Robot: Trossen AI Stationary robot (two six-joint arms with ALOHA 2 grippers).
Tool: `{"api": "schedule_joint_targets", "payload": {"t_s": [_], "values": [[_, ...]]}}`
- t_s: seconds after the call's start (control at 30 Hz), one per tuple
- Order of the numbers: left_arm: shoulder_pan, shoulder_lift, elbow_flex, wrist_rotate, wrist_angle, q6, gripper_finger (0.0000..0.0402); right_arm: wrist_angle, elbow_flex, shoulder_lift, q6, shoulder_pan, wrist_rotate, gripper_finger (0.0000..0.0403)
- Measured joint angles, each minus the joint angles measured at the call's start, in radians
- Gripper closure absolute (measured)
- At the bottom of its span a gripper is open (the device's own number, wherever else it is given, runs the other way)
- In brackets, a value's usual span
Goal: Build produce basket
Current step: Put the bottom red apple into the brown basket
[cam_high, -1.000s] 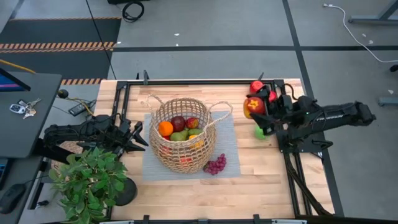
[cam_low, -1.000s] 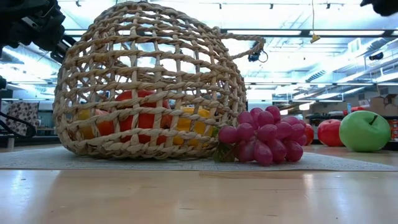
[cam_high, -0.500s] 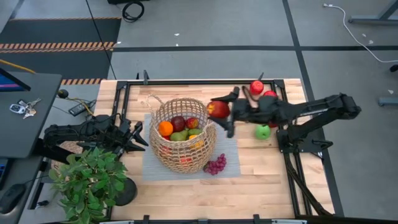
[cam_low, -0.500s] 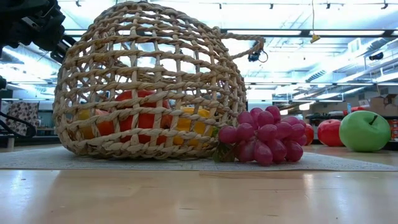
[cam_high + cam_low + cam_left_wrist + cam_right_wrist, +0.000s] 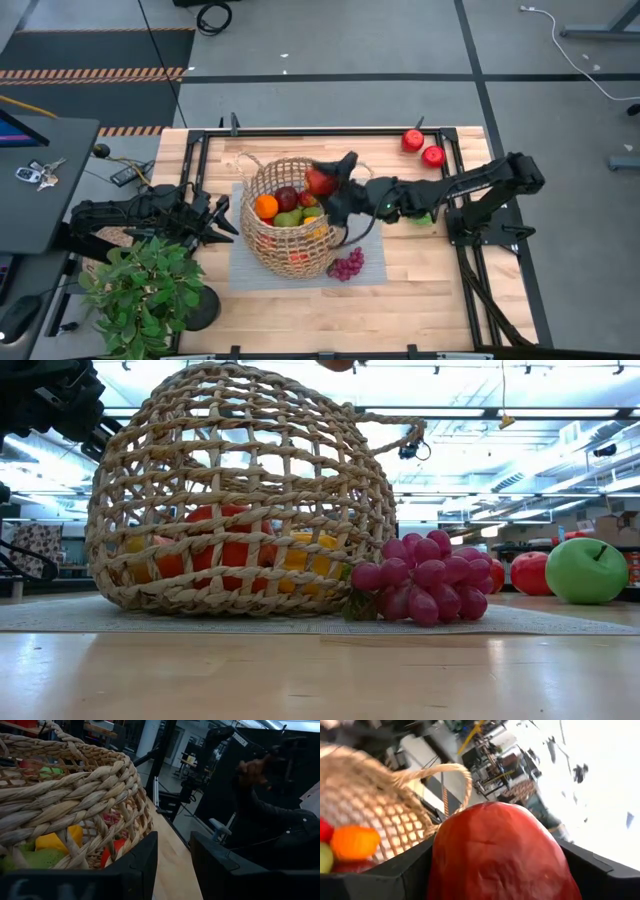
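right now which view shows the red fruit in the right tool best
The right wrist view: the red fruit fills the picture, clamped between the right tool's dark fingers. The high view shows it small over the basket rim. The low view catches only its underside at the top edge; the left wrist view misses it.

A second ago the right tool (image 5: 322,183) was back by the bench's right edge, holding a red fruit (image 5: 320,181) close to the two red apples (image 5: 422,148) and the green apple (image 5: 424,214). Since then the right arm has stretched out across the bench, and the tool now hangs over the rim of the basket (image 5: 290,216), the fruit still between its fingers. The apples are now well behind the tool. In the low view, the fruit's underside has come into sight above the basket.
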Motion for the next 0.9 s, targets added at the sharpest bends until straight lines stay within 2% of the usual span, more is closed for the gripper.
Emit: {"api": "schedule_joint_targets", "payload": {"t_s": [0.1,0.2,0.5,0.63,0.9], "values": [[0.000,0.000,0.000,0.000,0.000,0.000,0.0280,0.003,0.000,0.024,-0.155,0.028,0.021,0.0073],[0.000,0.000,0.000,0.000,0.000,0.000,0.0280,0.039,0.000,0.042,-0.242,0.052,0.062,0.0073],[0.000,0.000,0.000,0.000,0.000,0.000,0.0280,0.045,0.000,0.037,-0.252,0.085,0.090,0.0073],[0.000,0.000,0.000,0.000,0.000,0.000,0.0280,0.046,0.000,0.037,-0.084,0.073,0.090,0.0073],[0.000,0.000,0.000,0.000,0.000,0.000,0.0280,0.081,-0.001,0.036,0.461,-0.016,0.062,0.0069]]}}
